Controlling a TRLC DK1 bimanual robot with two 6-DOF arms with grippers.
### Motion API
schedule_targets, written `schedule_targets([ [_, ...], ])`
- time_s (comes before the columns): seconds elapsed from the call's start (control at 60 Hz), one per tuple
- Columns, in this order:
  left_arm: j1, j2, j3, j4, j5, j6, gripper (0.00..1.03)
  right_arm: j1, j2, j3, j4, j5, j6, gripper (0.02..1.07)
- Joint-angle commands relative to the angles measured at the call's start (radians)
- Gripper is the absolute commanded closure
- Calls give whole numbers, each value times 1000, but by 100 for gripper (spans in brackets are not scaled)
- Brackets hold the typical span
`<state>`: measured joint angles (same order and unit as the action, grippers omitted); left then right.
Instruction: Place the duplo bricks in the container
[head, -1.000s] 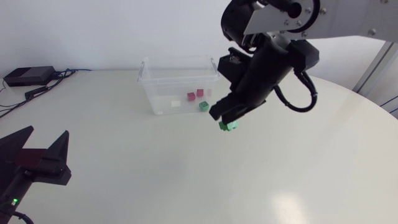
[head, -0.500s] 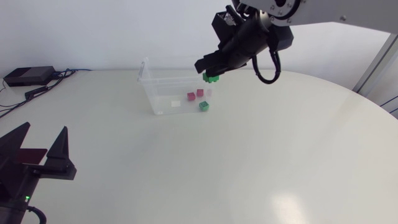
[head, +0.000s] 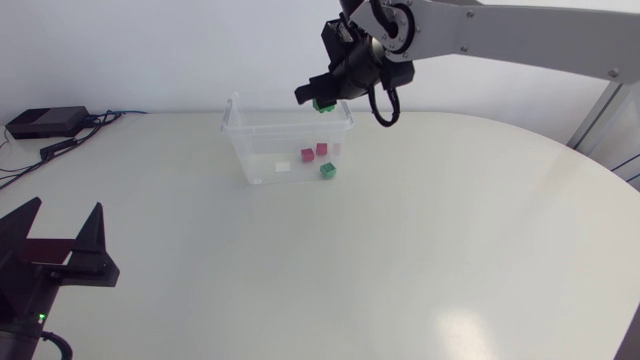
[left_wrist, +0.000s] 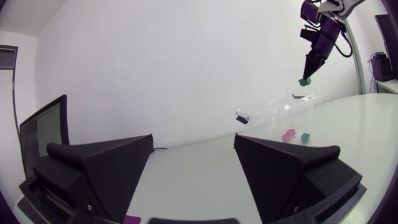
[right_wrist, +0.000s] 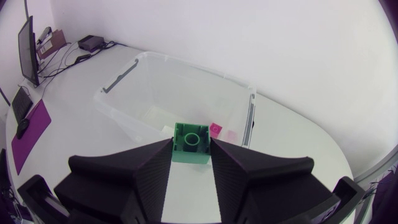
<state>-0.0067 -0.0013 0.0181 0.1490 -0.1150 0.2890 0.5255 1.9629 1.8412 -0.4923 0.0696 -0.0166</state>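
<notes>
The green duplo brick (head: 323, 104) – gripped firmly between both fingers of the right gripper (head: 318, 101) – is now found carried from mid-frame, 1 s ago, to the upper middle, above the container (head: 285, 127), so only release is judged outstanding.

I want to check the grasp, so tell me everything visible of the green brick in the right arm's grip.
The green brick is a small, glossy plastic block with a round tube showing in its hollow underside. It is clamped from two sides by the right end effector, whose black fingers alone touch it. It hangs in the air above the clear container, near its far rim.
</notes>
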Motion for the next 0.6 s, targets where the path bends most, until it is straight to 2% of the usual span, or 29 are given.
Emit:
schedule_targets([
  [0.0,10,-14,-21,14,-15,13,12,-7,50,39,40,22,-20,87],
  [0.2,7,-14,-21,17,-25,9,12,-12,157,132,95,65,-22,84],
  [0.233,5,-14,-21,17,-25,9,12,-10,179,147,100,84,-39,80],
  [0.267,4,-14,-21,17,-25,7,12,-9,192,155,106,102,-45,73],
  [0.317,-1,-14,-21,17,-28,2,12,1,225,173,115,162,-75,45],
  [0.383,-10,-14,-21,15,-34,-4,12,7,258,211,90,179,-108,4],
  [0.583,-15,-14,-21,7,-49,-7,10,11,289,332,-127,183,-108,6],
])
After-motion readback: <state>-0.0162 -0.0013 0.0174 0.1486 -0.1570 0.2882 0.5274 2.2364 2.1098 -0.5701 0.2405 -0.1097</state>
